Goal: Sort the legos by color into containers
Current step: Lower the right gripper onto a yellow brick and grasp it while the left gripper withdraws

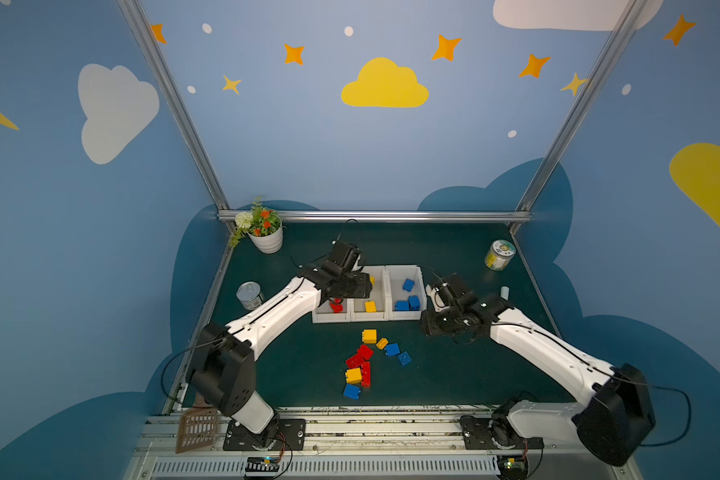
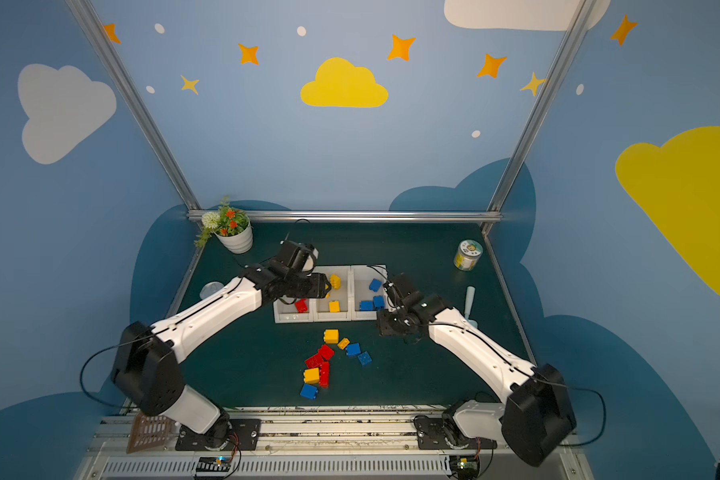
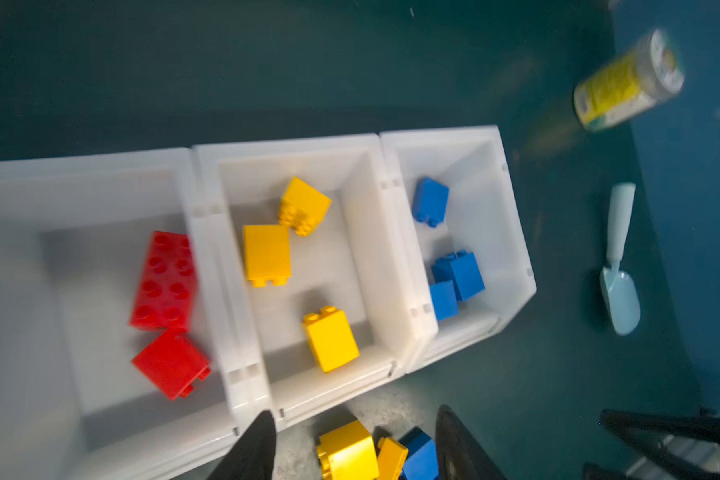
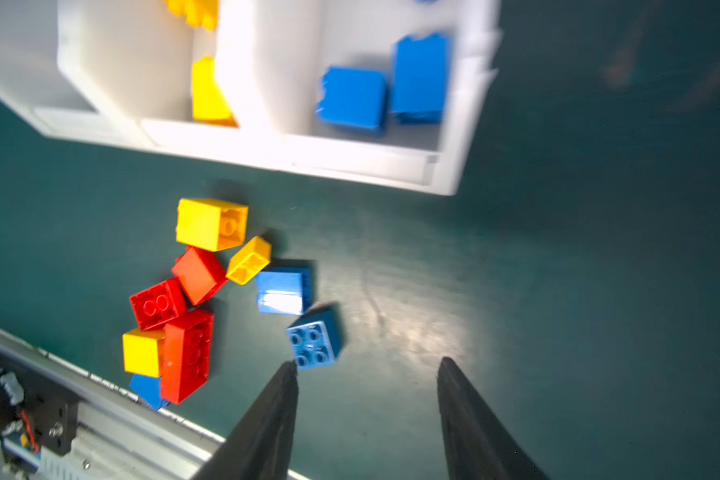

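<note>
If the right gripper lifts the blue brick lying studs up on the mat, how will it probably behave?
The blue brick looks like rigid plastic, so it probably will not bend. Its glossy sides may slip in the right gripper. Resting flat on the mat, it would likely slide, not roll.

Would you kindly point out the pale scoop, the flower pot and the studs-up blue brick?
pale scoop (image 3: 620,301), left wrist view, its bowl.
flower pot (image 1: 268,242), in a top view, its white wall.
studs-up blue brick (image 4: 313,343), right wrist view, its studded top.
</note>
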Available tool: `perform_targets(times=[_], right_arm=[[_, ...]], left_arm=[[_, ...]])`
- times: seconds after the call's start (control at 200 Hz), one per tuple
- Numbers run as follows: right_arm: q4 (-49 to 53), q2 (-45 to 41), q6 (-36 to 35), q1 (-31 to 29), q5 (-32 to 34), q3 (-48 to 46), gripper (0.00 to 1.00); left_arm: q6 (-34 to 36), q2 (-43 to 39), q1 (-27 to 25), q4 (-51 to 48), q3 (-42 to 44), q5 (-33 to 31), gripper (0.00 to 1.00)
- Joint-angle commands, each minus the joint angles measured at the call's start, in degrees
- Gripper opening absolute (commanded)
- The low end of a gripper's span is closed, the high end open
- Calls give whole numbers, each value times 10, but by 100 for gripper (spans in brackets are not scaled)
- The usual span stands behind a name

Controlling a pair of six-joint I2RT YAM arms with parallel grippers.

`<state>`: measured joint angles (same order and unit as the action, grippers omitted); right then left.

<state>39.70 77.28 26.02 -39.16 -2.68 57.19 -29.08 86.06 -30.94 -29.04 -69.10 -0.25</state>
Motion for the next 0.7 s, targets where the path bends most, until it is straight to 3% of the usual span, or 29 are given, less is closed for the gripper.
perform_targets(times=[0.0,0.19,0.345,0.696], right_arm=[[-9,58,25,-36,-4,57,56],[50,204,60,-93,7,180,59],[41,277,76,-128,21,227,70],[71,388,113,-160,59,321,74]], left_arm=[[-32,-85,15,4,80,-42,62],[-62,-267,46,-28,218,-90,63],[-85,-396,56,-58,292,-106,64],[-122,-505,57,-111,363,-95,64]])
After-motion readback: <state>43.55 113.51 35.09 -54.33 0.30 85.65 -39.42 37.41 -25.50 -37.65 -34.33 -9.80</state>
